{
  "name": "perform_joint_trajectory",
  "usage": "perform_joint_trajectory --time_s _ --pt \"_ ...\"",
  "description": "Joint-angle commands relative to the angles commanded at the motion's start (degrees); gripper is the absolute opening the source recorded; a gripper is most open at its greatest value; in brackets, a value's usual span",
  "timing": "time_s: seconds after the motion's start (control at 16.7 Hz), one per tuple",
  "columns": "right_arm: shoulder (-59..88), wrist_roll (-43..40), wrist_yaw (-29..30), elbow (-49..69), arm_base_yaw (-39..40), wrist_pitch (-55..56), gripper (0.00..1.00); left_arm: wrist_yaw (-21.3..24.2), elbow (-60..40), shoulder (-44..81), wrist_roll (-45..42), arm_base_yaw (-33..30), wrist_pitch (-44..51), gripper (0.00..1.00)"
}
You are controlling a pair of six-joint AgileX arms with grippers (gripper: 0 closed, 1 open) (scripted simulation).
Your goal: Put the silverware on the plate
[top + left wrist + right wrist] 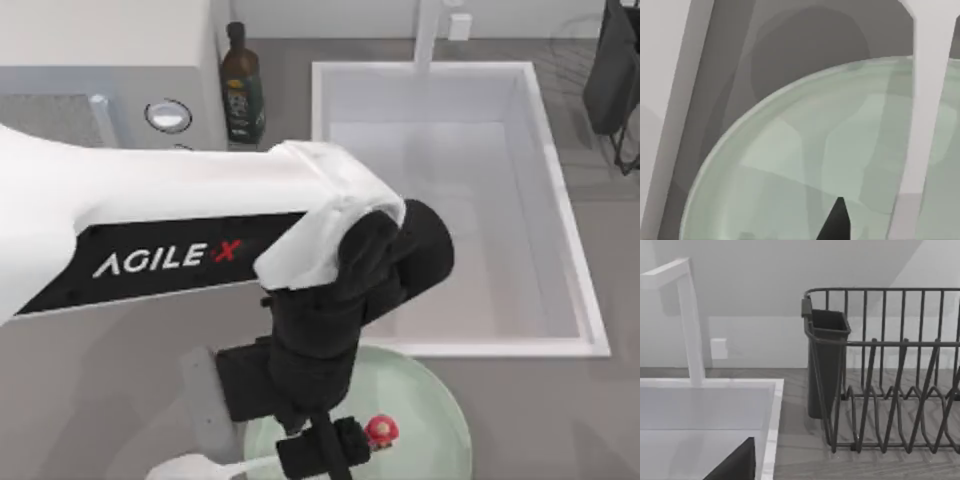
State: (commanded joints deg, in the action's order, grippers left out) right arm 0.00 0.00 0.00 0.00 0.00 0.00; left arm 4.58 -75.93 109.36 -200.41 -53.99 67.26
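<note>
Left arm reaches across the surface (80, 400) from the left edge; its hand (325, 450) hangs over the near-left part of the plate (430, 410), at the near edge of the surface. The fingers appear pressed onto the thin handle of the silverware (195, 466), though the contact itself is hidden under the wrist, so I log the grip as likely, not confirmed.

Position of the silverware: bowl end lies off the plate, just beside its left rim toward the near edge; the handle runs toward the hand and crosses the plate rim. It looks raised or half-lifted, but I cannot tell whether the bowl touches the surface.

Progress, as judged: pickup seems done and the carry is well along; the placing is not finished. Left to do: bring the bowl end over the plate, lower, release.

Appearance: small white spoon, rounded oval bowl, slim straight handle, far smaller than the plate. Plate is round, pale mint green, glossy, with a lighter thin rim; the left wrist view shows its surface with soft reflections and one dark fingertip (836, 222) above it. A small red mushroom figure (381, 430) forms the end of the spoon's handle, just beside the hand.

Right hand: parked by the dish rack (890, 370) and sink (560, 200) at the far right corner; finger state cannot be told.
</note>
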Motion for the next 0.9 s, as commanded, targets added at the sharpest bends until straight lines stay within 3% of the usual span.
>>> perform_joint_trajectory --time_s 0.3,0.9 --pt "0.0 0.0 0.0 0.0 0.0 0.0 1.00 -5.2 -3.5 -0.1 -11.4 -4.1 -4.9 0.00" --pt "0.0 0.0 0.0 0.0 0.0 0.0 1.00 -5.2 -3.2 -1.1 -12.7 -4.5 -4.8 0.00"
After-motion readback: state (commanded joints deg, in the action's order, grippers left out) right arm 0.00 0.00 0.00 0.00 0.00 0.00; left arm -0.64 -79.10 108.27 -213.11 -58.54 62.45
